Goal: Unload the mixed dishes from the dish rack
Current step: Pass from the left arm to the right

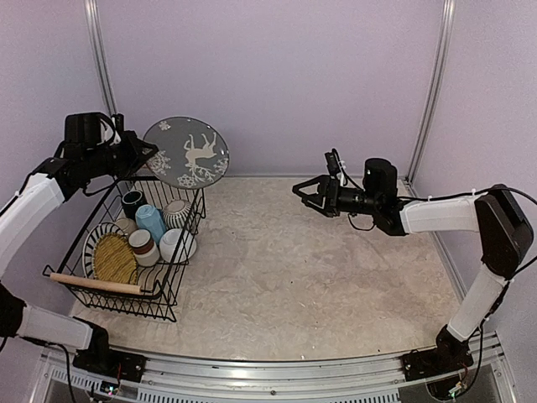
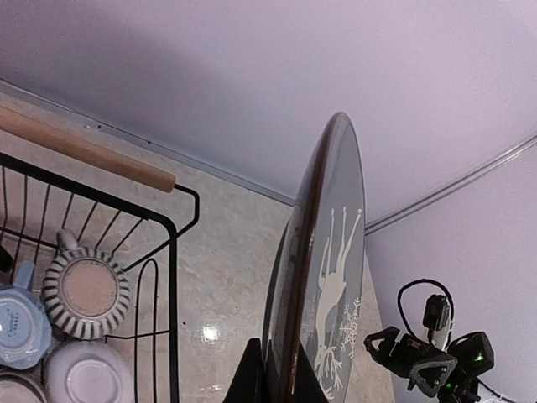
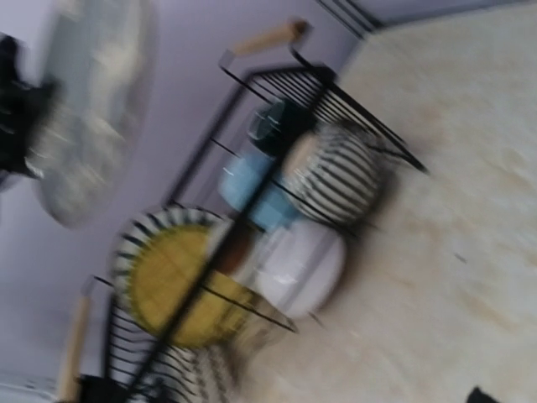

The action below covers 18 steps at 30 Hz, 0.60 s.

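1. Top view: the left pincer [image 1: 149, 159] is clamped on the rim of a grey round plate with a white deer on it [image 1: 186, 152], held on edge in the air just above the far end of the black wire dish rack with wooden bar handles [image 1: 126, 300]. The right pincer [image 1: 302, 195] hangs spread wide and empty, well off to the right over the pale stone-look surface [image 1: 319, 269]. Nothing's been set down out there yet, so I'd call it early days. Left in the rack: a black-and-white striped plate [image 1: 95, 237] with a round yellow woven mat [image 1: 113, 256] on it, light blue mug [image 1: 151, 221], black mug [image 1: 132, 201], brown-white cup [image 1: 143, 245], white bowl [image 1: 176, 245], grey-striped pot [image 1: 176, 214].
2. Left wrist: the deer plate [image 2: 315, 269] shows nearly edge-on; dark rim, glossy face, deer's legs pointing up; the grip sits at its bottom edge. The rack corner is down-left with the pot [image 2: 86, 291], blue mug [image 2: 17, 323] and white bowl [image 2: 80, 374] inside.
3. Right wrist: pretty blurry, and its own fingers barely show. The rack [image 3: 336, 101] looks full; yellow mat [image 3: 172, 285], pot [image 3: 336, 176] and bowl [image 3: 302, 264] are all in there; the grey plate [image 3: 92, 126] floats off to the left.
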{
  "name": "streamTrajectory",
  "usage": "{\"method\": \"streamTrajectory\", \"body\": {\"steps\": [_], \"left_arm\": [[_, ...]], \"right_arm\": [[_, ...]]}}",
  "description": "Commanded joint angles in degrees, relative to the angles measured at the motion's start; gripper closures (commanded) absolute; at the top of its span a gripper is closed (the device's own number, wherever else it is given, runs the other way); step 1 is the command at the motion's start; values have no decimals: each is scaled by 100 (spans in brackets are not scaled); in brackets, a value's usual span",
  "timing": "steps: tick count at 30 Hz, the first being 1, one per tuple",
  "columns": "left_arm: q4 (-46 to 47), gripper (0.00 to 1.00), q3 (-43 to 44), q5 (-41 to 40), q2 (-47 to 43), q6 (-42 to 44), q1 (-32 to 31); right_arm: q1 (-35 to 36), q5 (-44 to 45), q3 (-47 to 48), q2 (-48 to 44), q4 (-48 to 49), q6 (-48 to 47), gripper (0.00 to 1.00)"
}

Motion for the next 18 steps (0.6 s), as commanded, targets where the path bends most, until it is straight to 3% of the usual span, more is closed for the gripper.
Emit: {"method": "streamTrajectory", "body": {"steps": [1, 12, 18], "left_arm": [[2311, 100, -221, 678, 439, -556, -508], [3407, 100, 88, 1104, 2348, -1011, -1586], [3674, 100, 83, 1353, 2710, -1315, -1741]], "right_arm": [[41, -315, 320, 334, 1001, 959, 1], [87, -129, 466, 665, 863, 962, 5], [79, 6, 259, 769, 817, 898, 15]]}}
